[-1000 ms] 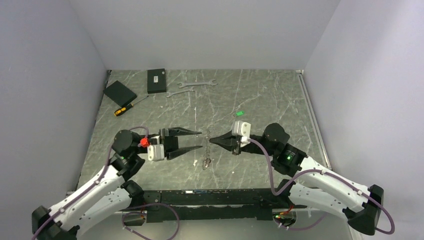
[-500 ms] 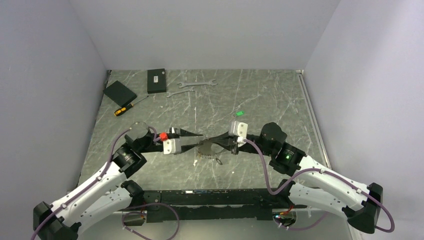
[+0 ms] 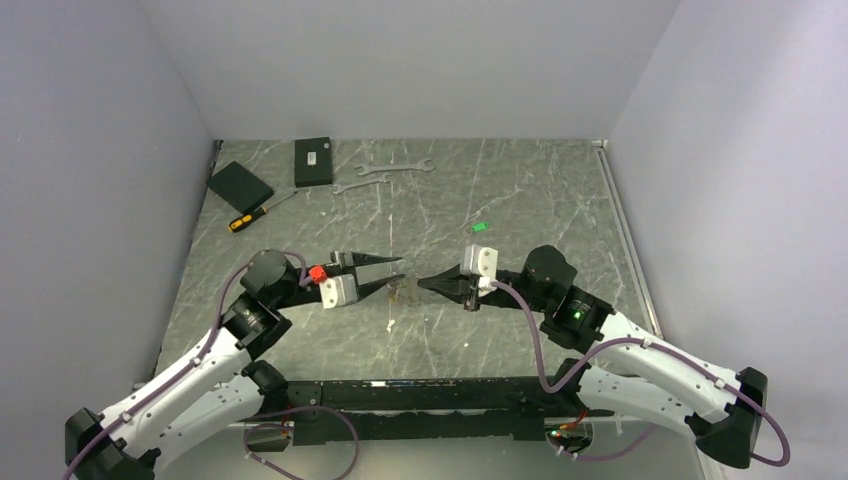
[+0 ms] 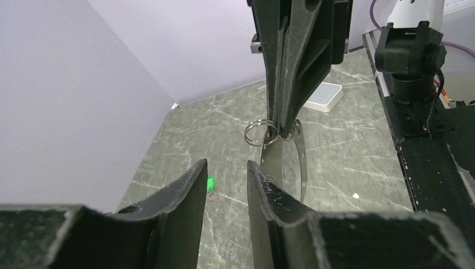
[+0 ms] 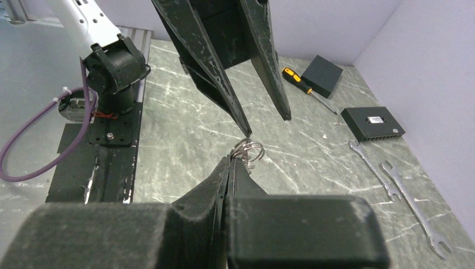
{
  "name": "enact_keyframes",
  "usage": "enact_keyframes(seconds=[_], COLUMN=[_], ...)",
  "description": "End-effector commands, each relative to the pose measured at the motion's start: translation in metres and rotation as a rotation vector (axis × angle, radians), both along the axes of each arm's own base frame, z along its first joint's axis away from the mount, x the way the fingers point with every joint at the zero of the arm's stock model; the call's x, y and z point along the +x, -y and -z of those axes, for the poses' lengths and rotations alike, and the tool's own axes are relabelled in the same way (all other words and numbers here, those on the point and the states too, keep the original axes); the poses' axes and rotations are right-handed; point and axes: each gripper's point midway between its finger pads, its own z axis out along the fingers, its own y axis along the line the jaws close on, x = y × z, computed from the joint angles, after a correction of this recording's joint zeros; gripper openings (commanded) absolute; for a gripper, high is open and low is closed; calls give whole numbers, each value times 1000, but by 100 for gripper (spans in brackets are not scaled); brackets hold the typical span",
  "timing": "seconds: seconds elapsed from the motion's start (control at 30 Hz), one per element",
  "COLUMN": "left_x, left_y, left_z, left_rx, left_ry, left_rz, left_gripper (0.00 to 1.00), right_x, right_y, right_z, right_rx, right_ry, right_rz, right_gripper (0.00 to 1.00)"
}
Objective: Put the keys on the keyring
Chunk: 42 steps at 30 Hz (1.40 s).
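**Right hand** (image 4: pixel 283 131): fully closed. It pinches a bunch of silvery flat metal keys (image 4: pixel 274 159) by its small wire split rings (image 5: pixel 248 148). The blades hang free below the tips, clear of the grey marbled desk (image 3: pixel 520 190).

**Left hand** (image 4: pixel 227 163): partly open, nothing visible between its fingers. One fingertip (image 4: pixel 259 168) sits just beside a hanging blade; contact cannot be confirmed.

**Change over the last second:** the left hand was partly open and already nearly tip to tip with the right. It has shifted only slightly and narrowed its gap. The bunch now shows between the two hands.

**Assessment:** the left hand is probably lining up to grip a blade or ring. Threading is not yet begun.

A small green piece (image 3: pixel 480 227) lies on the desk, apart.
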Motion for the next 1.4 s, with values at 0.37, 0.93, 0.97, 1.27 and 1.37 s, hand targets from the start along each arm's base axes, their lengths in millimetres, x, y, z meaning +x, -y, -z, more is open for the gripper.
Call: enact_keyframes(seconds=[0.37, 0.93, 0.97, 1.27, 1.37], left_x=[-9, -24, -24, -30, -29], left_y=[4, 13, 12, 15, 15], left_z=[-21, -12, -10, -8, -7], left_rx=[11, 20, 24, 12, 13], left_ry=[23, -33, -35, -61, -58], left_rz=[60, 174, 173, 218, 219], left_gripper=[32, 32, 32, 31, 19], right_x=[-10, -8, -7, -8, -9], right_y=[-6, -8, -7, -8, -8], right_z=[-30, -32, -32, -34, -35], right_rx=[79, 80, 79, 82, 83], right_ry=[67, 76, 77, 81, 82], right_rz=[-67, -65, -63, -67, -72], right_gripper=[0, 0, 0, 0, 0])
